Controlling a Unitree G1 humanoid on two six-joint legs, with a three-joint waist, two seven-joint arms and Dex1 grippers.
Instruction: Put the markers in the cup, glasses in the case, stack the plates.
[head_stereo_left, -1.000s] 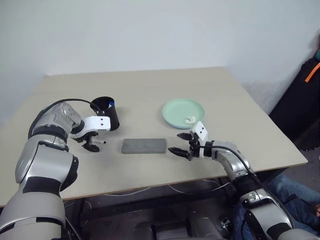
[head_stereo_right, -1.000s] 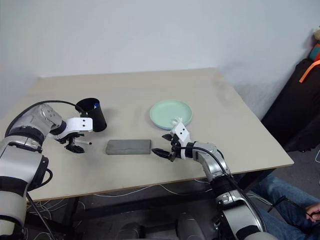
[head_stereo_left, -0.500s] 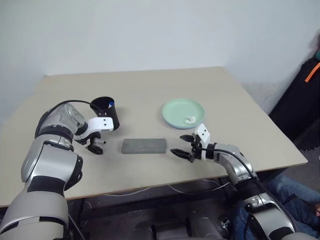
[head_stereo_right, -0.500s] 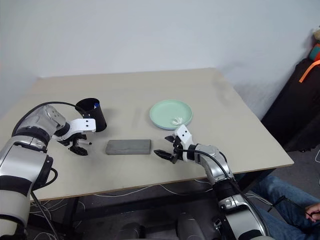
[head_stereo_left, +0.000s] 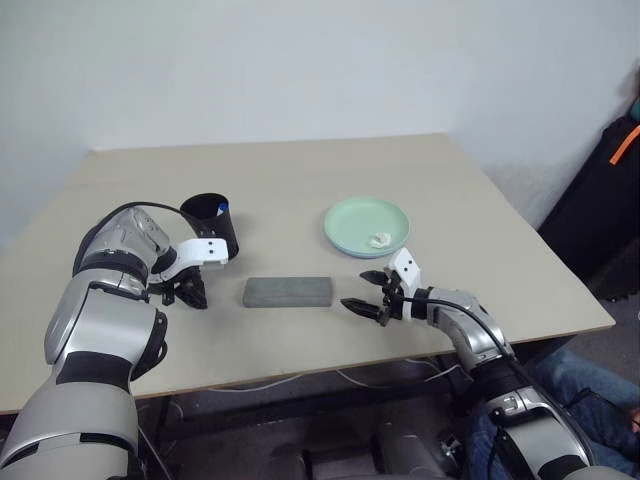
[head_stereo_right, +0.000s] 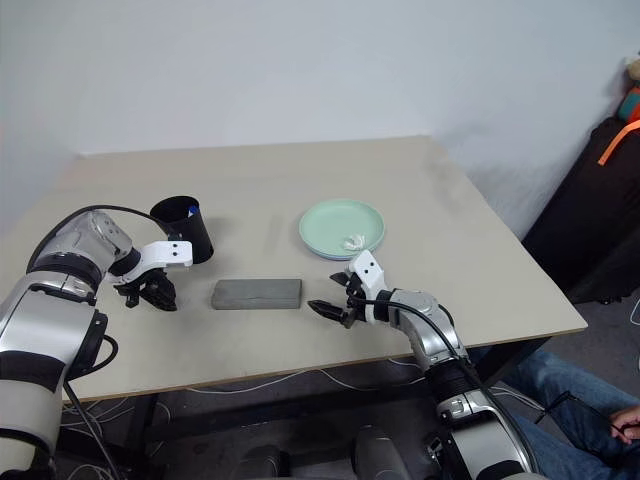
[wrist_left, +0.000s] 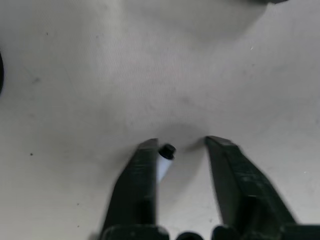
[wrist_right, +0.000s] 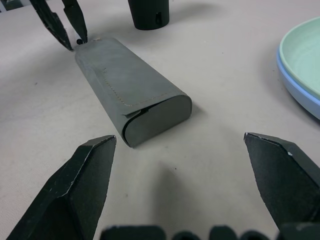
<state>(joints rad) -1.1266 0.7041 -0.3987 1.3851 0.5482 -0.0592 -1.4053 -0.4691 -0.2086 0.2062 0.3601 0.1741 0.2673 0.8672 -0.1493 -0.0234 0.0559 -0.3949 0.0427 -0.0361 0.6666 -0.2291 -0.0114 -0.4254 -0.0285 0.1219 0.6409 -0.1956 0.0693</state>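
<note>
While left tool narrows on black marker on worktop beside cup, grip unconfirmed; right tool apart, empty, near case. Step: markers into cup. Next: clamp, lift, drop in cup.

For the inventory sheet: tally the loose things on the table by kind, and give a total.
White-barrelled markers, black-capped marker and blue-capped marker: 2
Black tapered plastic cup: 1
Flat grey felt case: 1
Round plastic plates, mint green plate on light blue plate: 2
White crumpled scrap: 1
Total: 7
</note>
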